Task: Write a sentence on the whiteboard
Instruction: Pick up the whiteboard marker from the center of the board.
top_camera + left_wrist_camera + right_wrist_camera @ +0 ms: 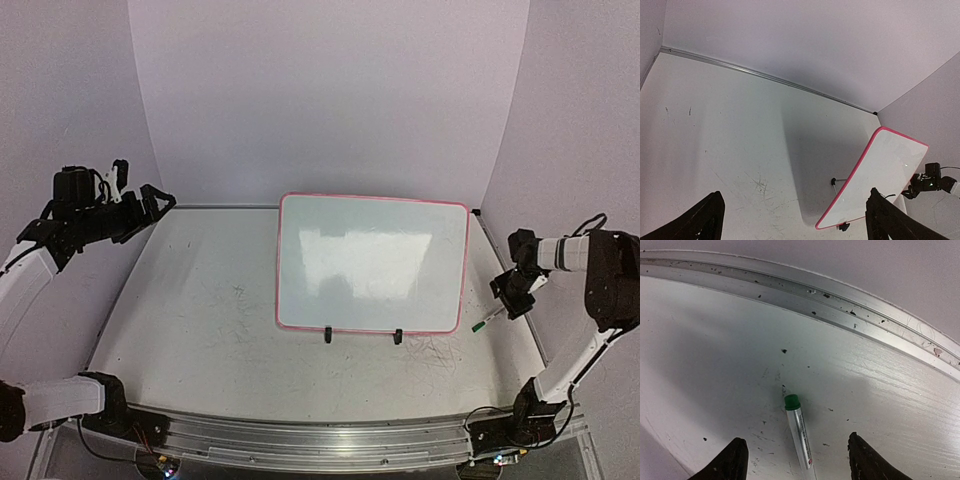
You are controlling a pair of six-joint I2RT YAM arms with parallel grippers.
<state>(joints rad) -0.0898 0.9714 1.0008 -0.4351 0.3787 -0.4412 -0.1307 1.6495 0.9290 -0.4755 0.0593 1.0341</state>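
The whiteboard (372,262), white with a pink-red frame, stands propped on the table right of centre and is blank; its edge also shows in the left wrist view (880,170). A silver marker (487,321) with a green end lies flat on the table just right of the board. My right gripper (515,295) hovers low over it. In the right wrist view the marker (801,435) lies between the two fingers of the right gripper (796,440), which is open and touches nothing. My left gripper (150,205) is raised at the far left, open and empty (795,195).
Two black clip feet (327,335) (397,337) hold the board's lower edge. A metal rail (840,305) runs along the table's front edge. The curved backdrop wall (330,100) closes the back and sides. Scratch marks cover the table (200,300).
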